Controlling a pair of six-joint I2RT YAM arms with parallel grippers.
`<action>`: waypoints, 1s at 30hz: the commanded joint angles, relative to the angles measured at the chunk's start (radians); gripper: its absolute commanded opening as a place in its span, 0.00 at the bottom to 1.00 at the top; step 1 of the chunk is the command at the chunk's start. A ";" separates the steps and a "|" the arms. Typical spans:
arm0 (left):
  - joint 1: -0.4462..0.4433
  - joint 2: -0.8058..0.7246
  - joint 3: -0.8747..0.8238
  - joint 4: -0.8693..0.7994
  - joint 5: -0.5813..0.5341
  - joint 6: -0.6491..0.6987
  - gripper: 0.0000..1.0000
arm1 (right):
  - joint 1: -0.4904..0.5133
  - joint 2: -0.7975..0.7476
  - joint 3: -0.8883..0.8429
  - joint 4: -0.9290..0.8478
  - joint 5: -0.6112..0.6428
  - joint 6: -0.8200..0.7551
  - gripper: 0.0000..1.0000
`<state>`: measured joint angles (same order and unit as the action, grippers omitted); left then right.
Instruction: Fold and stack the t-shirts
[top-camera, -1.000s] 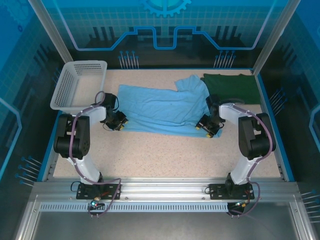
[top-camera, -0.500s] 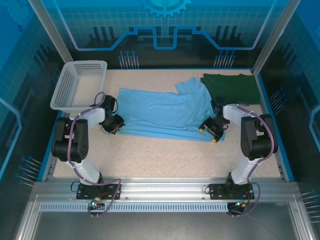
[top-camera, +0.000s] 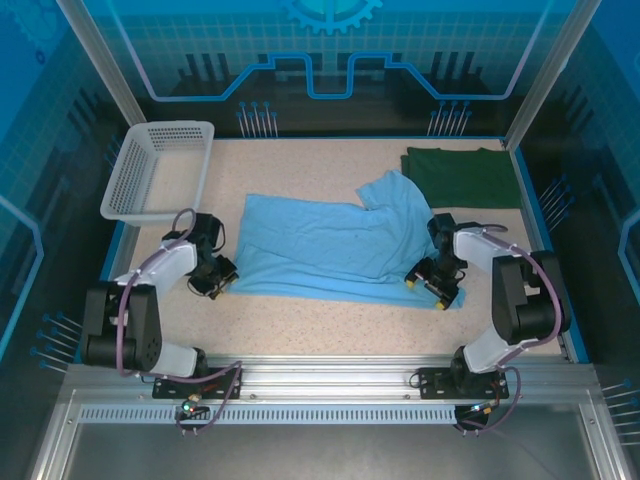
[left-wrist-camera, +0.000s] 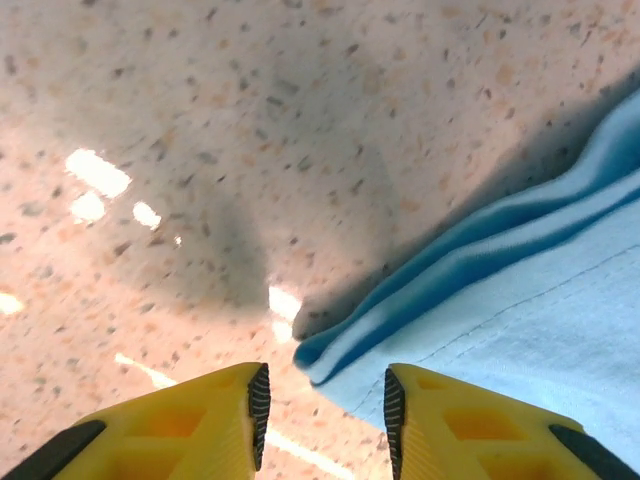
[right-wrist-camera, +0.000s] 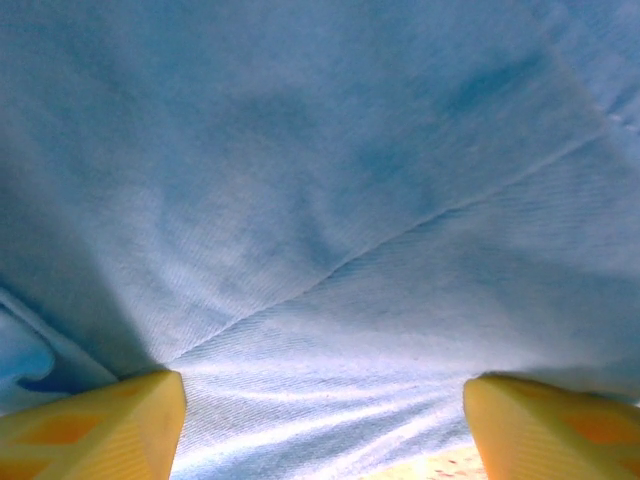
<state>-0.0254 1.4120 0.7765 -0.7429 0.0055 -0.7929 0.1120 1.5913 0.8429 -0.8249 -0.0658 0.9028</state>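
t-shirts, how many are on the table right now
2. The light blue t-shirt lies spread across the middle of the table. The dark green t-shirt lies flat at the far right corner. None seems hidden.

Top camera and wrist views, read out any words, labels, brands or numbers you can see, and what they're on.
None can be read. The light blue t-shirt shows no lettering on its upturned side, the dark green t-shirt is plain, the white basket bears no label, and the back panel carries gear and line graphics, no words.
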 joint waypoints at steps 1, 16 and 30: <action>0.007 -0.061 0.046 -0.082 -0.032 -0.010 0.40 | -0.006 -0.017 -0.012 -0.035 0.048 -0.049 0.78; -0.303 0.163 0.283 0.068 0.045 0.020 0.23 | 0.207 -0.133 0.168 0.040 0.067 -0.074 0.77; -0.318 0.343 0.200 0.084 -0.066 -0.068 0.26 | 0.495 0.211 0.383 0.106 -0.050 -0.098 0.71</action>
<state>-0.3496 1.7512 1.0252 -0.6189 0.0078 -0.8211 0.5694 1.7439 1.1660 -0.7269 -0.0669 0.8307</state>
